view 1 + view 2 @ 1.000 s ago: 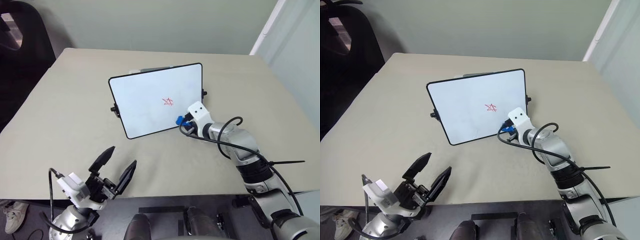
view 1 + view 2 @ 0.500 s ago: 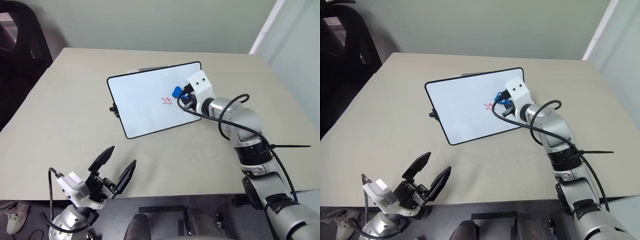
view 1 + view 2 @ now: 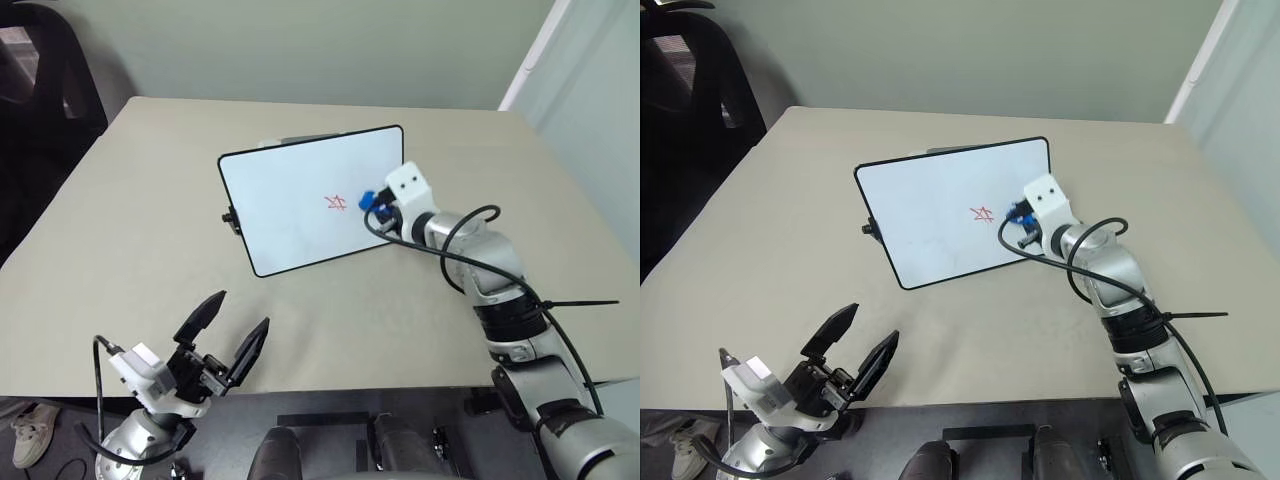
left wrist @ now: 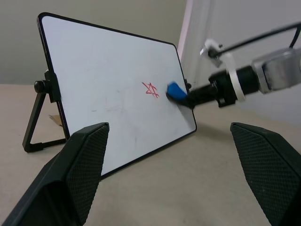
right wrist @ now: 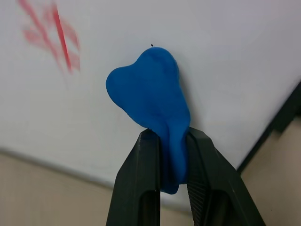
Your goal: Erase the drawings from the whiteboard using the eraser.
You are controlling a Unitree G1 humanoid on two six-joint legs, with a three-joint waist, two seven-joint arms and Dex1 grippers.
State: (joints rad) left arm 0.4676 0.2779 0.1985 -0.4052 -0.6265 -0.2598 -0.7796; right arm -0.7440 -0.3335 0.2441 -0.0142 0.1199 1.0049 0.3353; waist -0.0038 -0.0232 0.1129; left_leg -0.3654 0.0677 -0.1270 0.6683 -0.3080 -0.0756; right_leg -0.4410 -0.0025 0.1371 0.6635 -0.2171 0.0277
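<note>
Pinching the small bright blue wedge-shaped eraser (image 5: 149, 96) between its black fingers, the right gripper (image 3: 374, 205) hovers beside the red scribbled drawings (image 3: 336, 203) on the black-framed whiteboard (image 3: 290, 215); pressing hard could tip the propped board backward. The left gripper (image 3: 227, 331) waits, fingers spread wide.

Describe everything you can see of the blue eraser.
The eraser is a small, bright blue, soft-looking piece with a rounded, lobed tip. Its narrow end is pinched between the two black fingers of the right gripper, which is shut on it. It is held up at the whiteboard, just beside the red drawings, toward the board's right edge. Whether its tip touches the white surface cannot be told.
</note>
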